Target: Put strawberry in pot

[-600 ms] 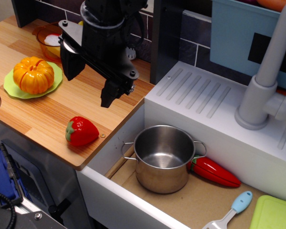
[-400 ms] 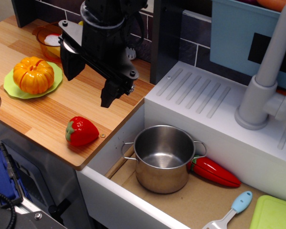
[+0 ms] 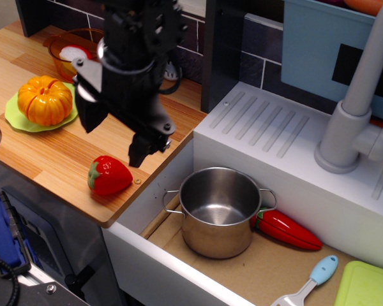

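Note:
The red strawberry point(image 3: 108, 175) with a green cap lies on its side on the wooden counter point(image 3: 51, 153), near the front right edge. My black gripper point(image 3: 113, 137) hangs open just above and behind it, one finger at the left and one at the right, touching nothing. The shiny steel pot point(image 3: 218, 210) stands empty and upright in the sink basin point(image 3: 268, 268), to the right of the strawberry and lower.
An orange pumpkin point(image 3: 45, 100) sits on a green plate point(image 3: 13, 115) at the left. An orange bowl point(image 3: 67, 51) is behind it. A red pepper point(image 3: 287, 229), a blue-handled utensil point(image 3: 309, 280) and a green board point(image 3: 367, 287) lie in the basin. A grey faucet point(image 3: 364, 95) stands at right.
My gripper has moved down and a little left, toward the strawberry. The strawberry and the pot have not moved.

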